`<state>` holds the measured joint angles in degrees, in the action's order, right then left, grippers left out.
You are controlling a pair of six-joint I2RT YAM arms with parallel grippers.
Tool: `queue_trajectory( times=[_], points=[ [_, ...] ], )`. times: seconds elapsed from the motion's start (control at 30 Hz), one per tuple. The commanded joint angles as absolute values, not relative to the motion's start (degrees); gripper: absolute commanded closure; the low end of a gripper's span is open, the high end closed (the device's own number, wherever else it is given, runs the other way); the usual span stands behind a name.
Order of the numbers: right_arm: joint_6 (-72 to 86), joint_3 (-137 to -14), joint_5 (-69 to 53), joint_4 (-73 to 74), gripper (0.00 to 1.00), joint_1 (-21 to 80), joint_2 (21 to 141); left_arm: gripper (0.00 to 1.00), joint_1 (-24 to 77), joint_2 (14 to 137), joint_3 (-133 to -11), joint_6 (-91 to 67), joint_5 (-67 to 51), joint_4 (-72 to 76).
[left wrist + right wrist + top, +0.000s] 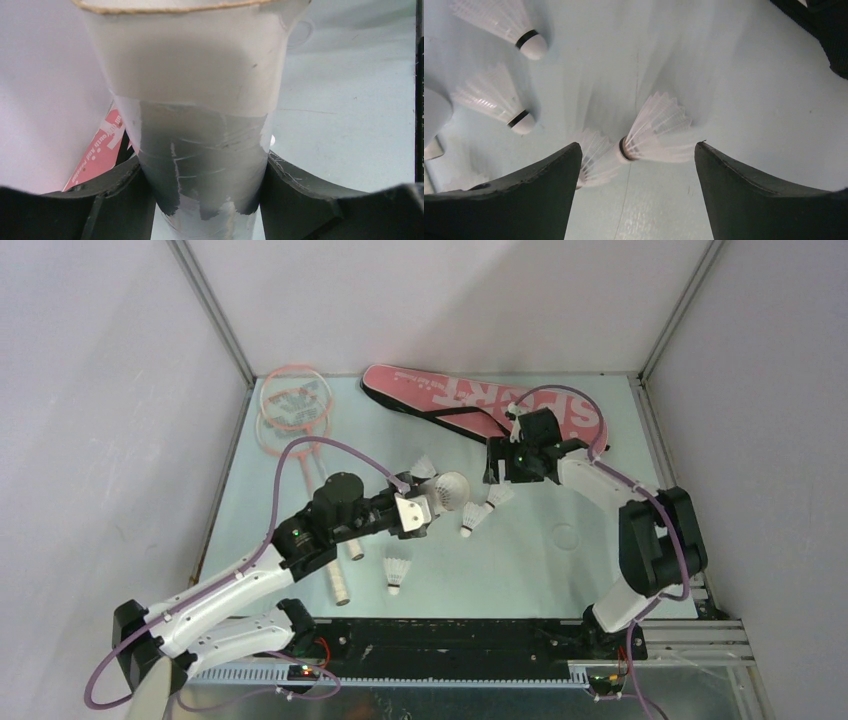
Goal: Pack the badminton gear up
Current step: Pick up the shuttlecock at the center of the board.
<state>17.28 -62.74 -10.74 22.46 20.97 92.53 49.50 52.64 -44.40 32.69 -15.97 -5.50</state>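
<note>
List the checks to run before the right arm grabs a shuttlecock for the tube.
1. Is the left gripper shut on the tube: ok.
2. Is the right gripper open: ok.
3. Does the tube's open end face the right gripper: ok.
4. Is a shuttlecock between its fingers: ok.
5. Is that shuttlecock alone: not ok, a second shuttlecock touches its cork.
6. Is there room inside the tube: cannot tell.

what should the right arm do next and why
Probably lower the right gripper and close on the shuttlecock lying between its open fingers. A second shuttlecock lies close by its cork end, so a centred pinch on the feathers seems safest. The left gripper holds the tube with its open end nearby, ready to receive it.
</note>
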Motion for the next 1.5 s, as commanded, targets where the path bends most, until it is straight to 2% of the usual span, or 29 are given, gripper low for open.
queue_trajectory(
  times=[0.0,0.1,0.23,0.3,0.33,0.47,0.5,0.57,0.73,0.93,1.1,1.23,1.47],
  points=[
    [15.31,-64.96,-10.28,16.07,0.16,20.35,96.75,0.6,49.66,52.12,-43.61,28.7,-16.99,-2.23],
    [15.11,-66.02,-11.9,14.58,0.19,19.47,99.2,0.6,49.7,52.44,-43.3,28.12,-17.37,-1.27],
    [14.38,-66.59,-14.08,14.03,0.29,19.42,101.43,0.6,49.66,52.75,-42.72,27.34,-17.82,-0.3],
    [14.66,-66.57,-14.83,14.79,0.46,19.42,102.21,0.6,49.61,52.86,-42.58,26.99,-17.79,-0.3],
    [14.85,-66.61,-14.65,15.13,0.5,19.51,102.39,0.6,49.64,52.96,-42.56,26.77,-17.69,-0.27],
    [14.69,-66.59,-10.89,17.72,0.78,20.93,102.58,0.61,49.67,53.02,-42.41,26.38,-17.3,-0.32],
    [14.59,-66.6,-10.1,17.87,0.89,21.23,102.13,0.61,49.68,52.96,-42.33,26.3,-17.26,-0.34],
    [14.84,-66.63,-7.27,17.96,1.0,21.84,100.72,0.61,49.66,52.87,-42.22,26.05,-17.07,-0.28],
    [14.73,-66.6,-1.62,18.31,1.0,22.15,94.38,0.61,49.65,52.89,-42.29,26.1,-16.96,-0.34],
    [10.76,-66.54,4.87,19.67,1.0,24.95,77.76,0.61,49.64,53.27,-42.63,26.26,-16.66,-0.32],
    [4.34,-63.13,9.04,11.42,1.0,36.03,61.8,0.61,49.64,54.17,-42.79,26.1,-16.54,-0.3],
    [1.94,-60.72,7.47,5.72,1.0,43.14,49.64,0.61,49.66,55.14,-43.69,26.06,-16.76,-0.44],
    [-1.43,-59.78,2.66,3.55,1.0,51.57,44.47,0.61,49.67,56.0,-44.14,26.01,-17.05,-0.56]
  ],
)
